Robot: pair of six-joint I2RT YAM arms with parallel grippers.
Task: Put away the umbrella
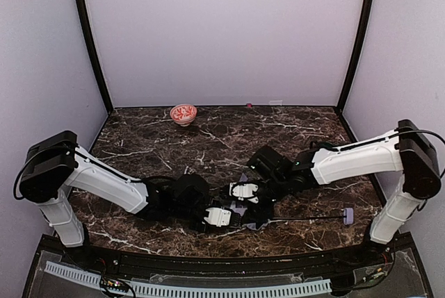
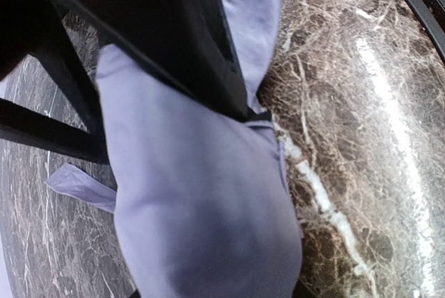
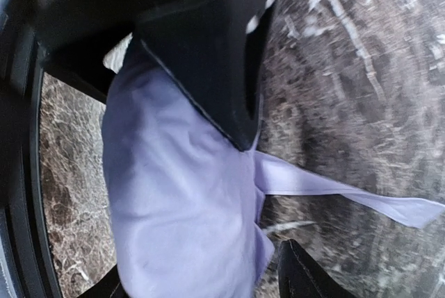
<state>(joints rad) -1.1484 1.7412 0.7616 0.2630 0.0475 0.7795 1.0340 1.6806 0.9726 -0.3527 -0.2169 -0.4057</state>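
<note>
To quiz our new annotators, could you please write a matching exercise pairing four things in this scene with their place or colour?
Things:
1. bowl
2. umbrella handle
3. umbrella fabric
4. table

Descriptions:
a. dark with white veins
b. near right side
c. far side, left of centre
d. pale lavender, bunched up

Pairs: 1-c, 2-b, 3-d, 4-a

figure: dark brown marble tabletop [image 1: 229, 142] veined in white. small red-and-white patterned bowl [image 1: 183, 113] stands near its far edge, left of centre. tiny red object [image 1: 249, 105] at the far edge. pale lavender walls [image 1: 222, 27] enclose three sides.
</note>
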